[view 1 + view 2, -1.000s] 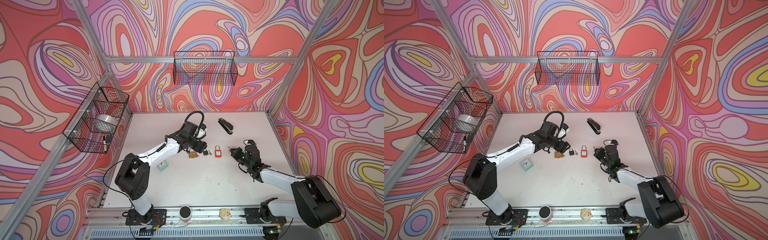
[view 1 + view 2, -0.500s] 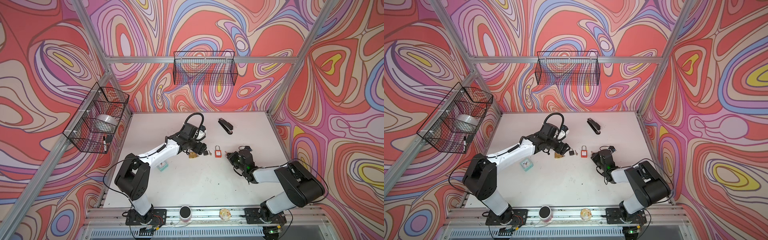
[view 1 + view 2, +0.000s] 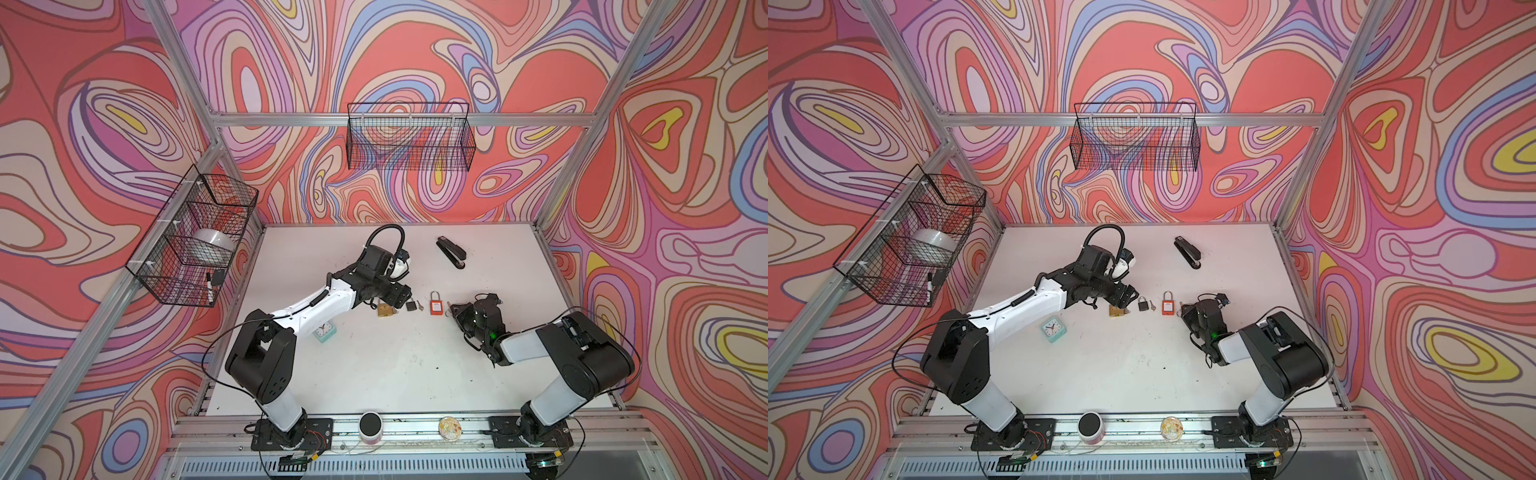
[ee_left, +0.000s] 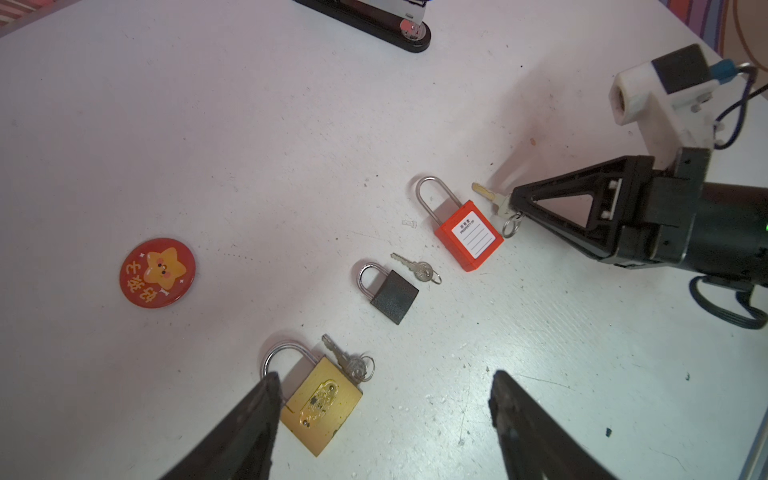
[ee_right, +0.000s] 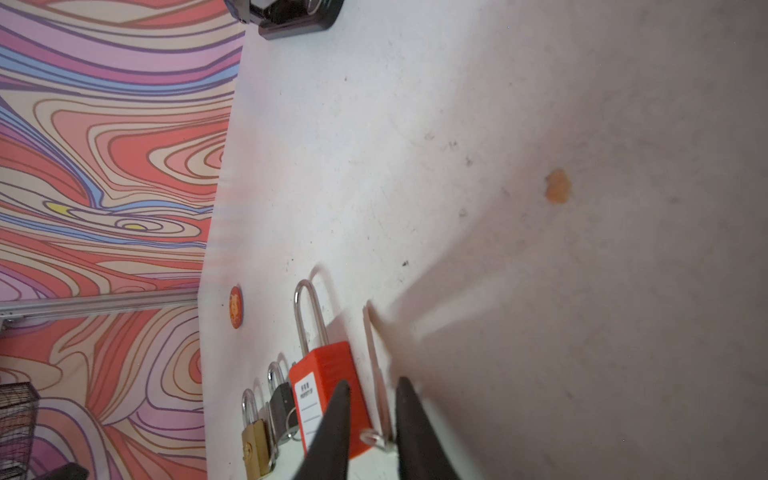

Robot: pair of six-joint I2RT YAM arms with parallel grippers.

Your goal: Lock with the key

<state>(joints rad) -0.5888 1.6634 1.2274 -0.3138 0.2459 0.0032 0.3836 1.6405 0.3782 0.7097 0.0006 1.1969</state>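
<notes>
My right pincer point(image 5: 374, 384) sits low on the desk point(image 4: 208, 145), narrowly parted, with the key point(image 4: 484, 193) lying flat between the tips and not visibly clamped. In a top view the key is just at 3 o'clock of the orange padlock point(image 3: 435, 306). My left pincer point(image 4: 382, 399) hangs wide open over the brass padlock point(image 4: 322, 405), which is at 9 o'clock of the small black padlock point(image 4: 392, 295).

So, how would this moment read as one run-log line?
left fingers: open, near brass padlock | right fingers: apart, flanking key beside red padlock | key: not inserted
</notes>
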